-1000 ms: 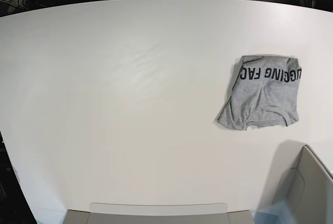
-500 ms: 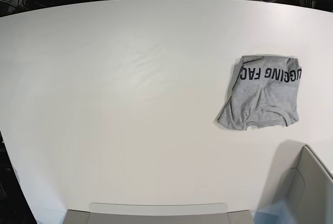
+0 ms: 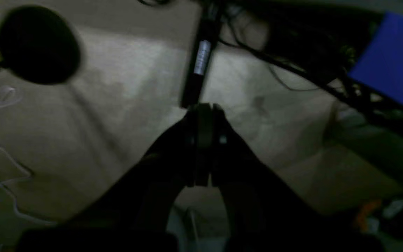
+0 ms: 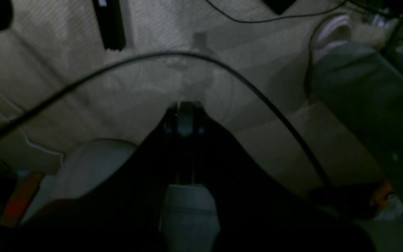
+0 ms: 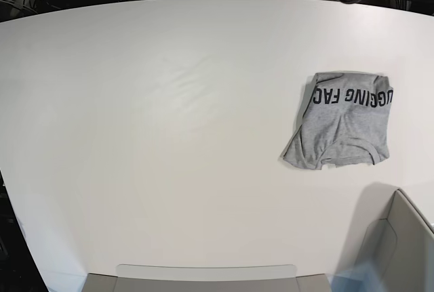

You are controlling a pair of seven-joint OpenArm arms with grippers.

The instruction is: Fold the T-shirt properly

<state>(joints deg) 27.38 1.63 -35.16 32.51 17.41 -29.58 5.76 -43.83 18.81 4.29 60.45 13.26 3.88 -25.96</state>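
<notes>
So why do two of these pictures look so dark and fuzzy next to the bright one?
Base view: evenly lit and sharp, the T-shirt clear on the white table. Left wrist view: dim and blurred, the left gripper a dark shape over the floor. Right wrist view: equally dim, the right gripper in shadow.

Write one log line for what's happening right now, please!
T-shirt: folded, lying on white table, lettering showing | left gripper: shut, off the table | right gripper: shut, off the table | nobody touching shirt

The T-shirt [image 5: 342, 120] lies on the table [image 5: 169, 136], toward its right side in the base view. A box [image 5: 400, 251] stands nearer than the T-shirt, at the table's near right corner.
</notes>
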